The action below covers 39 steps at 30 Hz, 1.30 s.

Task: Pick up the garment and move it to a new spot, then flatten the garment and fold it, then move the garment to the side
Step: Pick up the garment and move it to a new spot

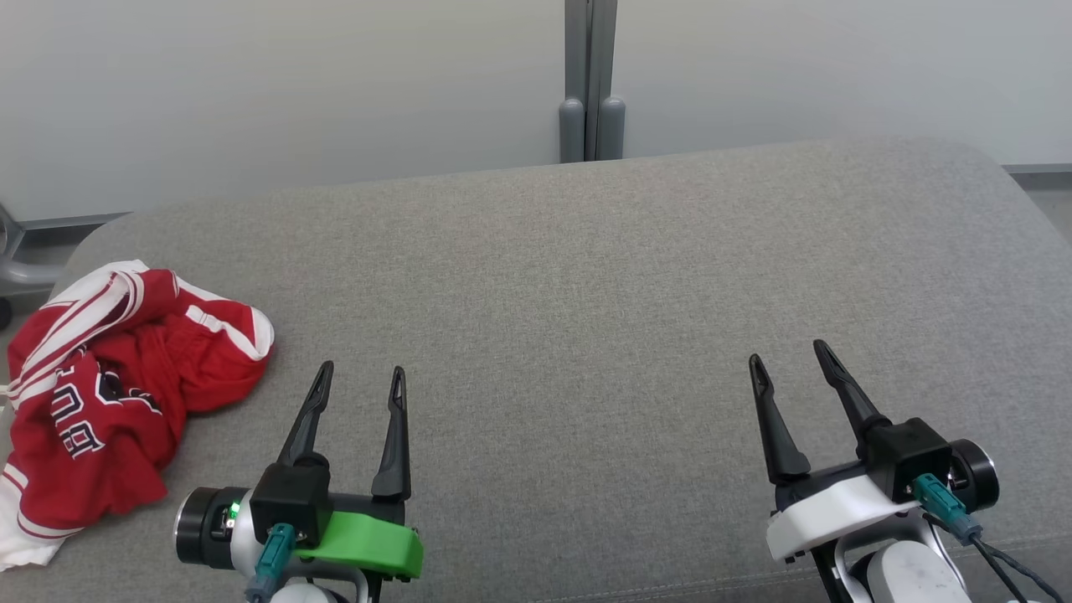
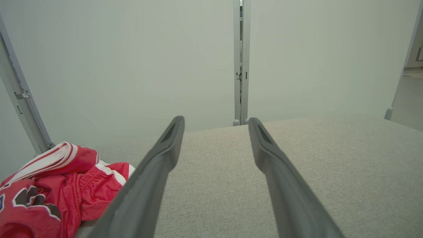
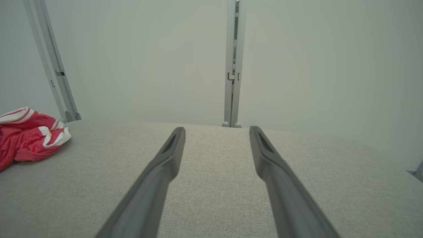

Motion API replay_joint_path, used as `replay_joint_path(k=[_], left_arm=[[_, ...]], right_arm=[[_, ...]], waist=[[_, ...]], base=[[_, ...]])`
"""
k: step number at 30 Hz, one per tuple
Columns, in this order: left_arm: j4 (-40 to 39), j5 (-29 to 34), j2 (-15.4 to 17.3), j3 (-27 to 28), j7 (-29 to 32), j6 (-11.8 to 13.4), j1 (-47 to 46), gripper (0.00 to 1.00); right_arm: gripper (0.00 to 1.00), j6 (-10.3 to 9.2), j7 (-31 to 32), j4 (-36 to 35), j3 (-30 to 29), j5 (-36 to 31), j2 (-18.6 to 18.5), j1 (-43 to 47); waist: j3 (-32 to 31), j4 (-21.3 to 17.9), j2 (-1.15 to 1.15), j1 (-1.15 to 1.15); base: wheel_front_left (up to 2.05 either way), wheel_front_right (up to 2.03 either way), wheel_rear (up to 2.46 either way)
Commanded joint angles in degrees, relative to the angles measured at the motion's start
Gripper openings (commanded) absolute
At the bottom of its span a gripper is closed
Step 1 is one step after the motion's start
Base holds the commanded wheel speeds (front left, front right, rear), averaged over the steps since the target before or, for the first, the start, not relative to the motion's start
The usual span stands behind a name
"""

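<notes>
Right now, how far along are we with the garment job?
Nothing looks done yet: the red and white garment lies crumpled at the left end of the grey cushion. Nothing is in hand: the left tool and right tool are both open and empty, apart from the garment. All steps are left: pick it up and move it, flatten and fold it, then move it aside.

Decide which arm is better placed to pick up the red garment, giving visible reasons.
Left. The open left gripper sits beside the garment at the grey cushion's left end; the right gripper is far across it.
</notes>
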Motion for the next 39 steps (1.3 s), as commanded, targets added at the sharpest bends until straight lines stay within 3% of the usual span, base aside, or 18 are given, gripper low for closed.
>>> replay_joint_path(k=[1,15,31,39], left_arm=[[0.04,-0.33,0.34,0.18,-0.04,-0.12,-0.15,1.00],[0.96,-2.81,0.33,0.01,-0.04,-0.69,-0.96,1.00],[0.06,-5.24,0.31,1.78,-0.04,1.40,-0.65,1.00],[0.03,-4.89,0.30,2.91,-0.04,3.65,-0.85,1.00]], right_arm=[[1.00,0.00,-0.23,0.36,0.06,-0.54,-0.23,0.46],[1.00,0.00,-0.22,1.38,0.95,-0.54,-0.21,-0.22],[1.00,0.00,-0.22,0.96,2.90,-0.30,-0.21,-0.54],[1.00,0.00,-0.22,0.84,3.96,0.43,-0.21,-1.24]], waist=[[0.09,0.00,0.00,0.00],[0.70,0.13,0.00,0.00],[0.52,9.06,0.00,0.00],[0.39,12.64,0.00,0.00]], base=[[0.00,0.00,0.00],[0.00,0.00,0.00],[0.00,0.00,0.00],[0.00,0.00,0.00]])
